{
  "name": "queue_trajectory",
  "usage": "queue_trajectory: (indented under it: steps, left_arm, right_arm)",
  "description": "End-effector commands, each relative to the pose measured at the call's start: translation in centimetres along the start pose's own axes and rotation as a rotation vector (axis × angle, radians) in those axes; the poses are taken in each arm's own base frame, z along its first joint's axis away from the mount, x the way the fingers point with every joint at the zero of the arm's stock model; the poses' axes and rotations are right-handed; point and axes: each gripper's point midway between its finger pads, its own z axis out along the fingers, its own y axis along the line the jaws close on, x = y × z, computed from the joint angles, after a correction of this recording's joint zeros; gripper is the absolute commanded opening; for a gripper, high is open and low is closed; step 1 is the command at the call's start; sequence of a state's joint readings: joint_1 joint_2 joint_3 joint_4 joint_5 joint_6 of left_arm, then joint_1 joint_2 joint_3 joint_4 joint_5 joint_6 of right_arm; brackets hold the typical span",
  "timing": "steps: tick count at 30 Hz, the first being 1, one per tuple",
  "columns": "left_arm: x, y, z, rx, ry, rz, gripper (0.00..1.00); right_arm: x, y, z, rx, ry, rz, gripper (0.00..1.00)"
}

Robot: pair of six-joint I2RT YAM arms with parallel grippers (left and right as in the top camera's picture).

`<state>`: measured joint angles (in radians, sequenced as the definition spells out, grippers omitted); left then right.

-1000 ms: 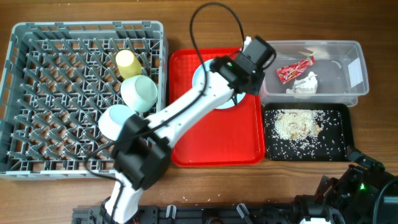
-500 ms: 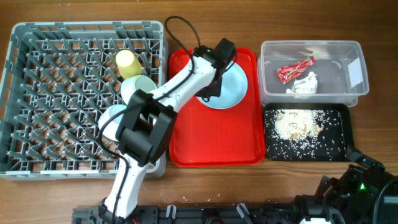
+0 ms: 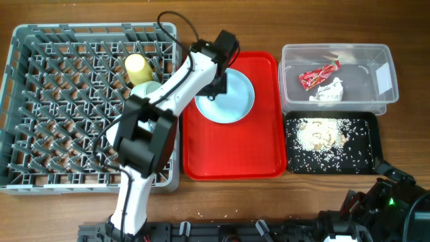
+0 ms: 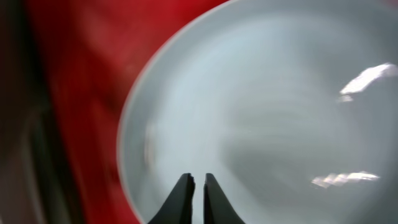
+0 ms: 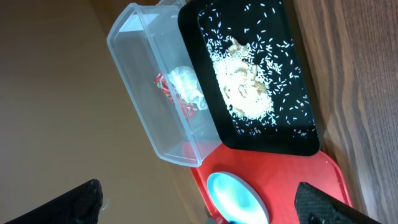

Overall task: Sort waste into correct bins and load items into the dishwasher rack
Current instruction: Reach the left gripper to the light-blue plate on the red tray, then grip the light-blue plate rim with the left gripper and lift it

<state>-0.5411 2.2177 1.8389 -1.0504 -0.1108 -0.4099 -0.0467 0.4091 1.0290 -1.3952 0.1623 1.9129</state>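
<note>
The pale blue plate [image 3: 230, 102] lies on the red serving tray [image 3: 235, 151], at its upper left. My left gripper [image 3: 216, 86] is over the plate's left part; in the left wrist view its fingers [image 4: 198, 182] are shut, above the plate's face [image 4: 280, 112]. I cannot tell whether they touch it. The yellow cup [image 3: 138, 66] and the mint green bowl [image 3: 145, 89] stand in the grey dishwasher rack [image 3: 13, 101]. My right gripper [image 5: 198, 190] is open and empty at the front right. The fork and spoon are out of view.
The clear tub [image 3: 377, 106] at the back right holds the red wrapper [image 3: 317, 75] and the white napkin [image 3: 329, 91]. The black tray [image 3: 368, 128] in front of it holds rice scraps [image 3: 319, 134]. My left arm crosses the rack's right side.
My left gripper has swung left from the clear tub's edge to the tray's upper left. The plate has shifted left with it. The right arm has not moved.
</note>
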Motion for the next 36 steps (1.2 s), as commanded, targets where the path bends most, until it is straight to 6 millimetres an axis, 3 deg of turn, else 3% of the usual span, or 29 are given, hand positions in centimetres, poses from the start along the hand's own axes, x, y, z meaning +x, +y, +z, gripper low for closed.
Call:
queue_trajectory:
  steps: [1, 3, 6, 7, 10, 22, 24, 25, 27, 29, 30, 33, 36]
  left_arm:
    - [-0.6, -8.5, -8.0, 0.382, -0.089, 0.066, 0.70]
    - [0.2, -10.8, -7.7, 0.432, -0.081, 0.103, 1.00]
    - [2.2, -12.9, -5.3, 0.402, -0.037, 0.166, 1.00]
    - [2.9, -13.3, -4.4, 0.384, -0.021, 0.180, 0.91]
    - [4.1, -13.1, -1.6, 0.277, -0.001, 0.209, 0.50]
    - [5.7, -11.1, 4.6, 0.074, 0.044, 0.236, 0.35]
    - [6.2, -10.8, 5.6, 0.061, 0.064, 0.238, 0.25]
    - [6.6, -10.6, 6.2, 0.050, 0.080, 0.240, 0.08]
    - [6.8, -10.4, 6.5, 0.042, 0.092, 0.241, 0.04]
    - [5.9, -10.5, 4.7, 0.058, 0.068, 0.231, 0.04]
    - [4.7, -10.6, 2.9, 0.077, 0.037, 0.219, 0.04]
    - [0.6, -9.8, -4.7, 0.153, -0.077, 0.163, 0.04]
    - [-2.9, -8.1, -13.6, 0.315, -0.176, 0.089, 0.04]
  right_arm:
    - [0.0, -0.1, -0.1, 0.000, 0.003, 0.161, 1.00]
    - [0.0, -0.1, -0.1, 0.000, 0.003, 0.160, 1.00]
    - [0.0, -0.1, -0.1, 0.000, 0.003, 0.161, 1.00]
    - [0.0, -0.1, -0.1, 0.000, 0.003, 0.161, 1.00]
    - [0.0, -0.1, -0.1, 0.000, 0.003, 0.161, 1.00]
    - [0.0, -0.1, -0.1, 0.000, 0.003, 0.160, 1.00]
    - [0.0, -0.1, -0.1, 0.000, 0.003, 0.161, 1.00]
    - [0.0, -0.1, -0.1, 0.000, 0.003, 0.161, 1.00]
    - [0.0, -0.1, -0.1, 0.000, 0.003, 0.161, 1.00]
    - [0.0, -0.1, -0.1, 0.000, 0.003, 0.161, 1.00]
    - [0.0, -0.1, -0.1, 0.000, 0.003, 0.160, 1.00]
    - [0.0, -0.1, -0.1, 0.000, 0.003, 0.161, 1.00]
    - [0.0, -0.1, -0.1, 0.000, 0.003, 0.161, 1.00]
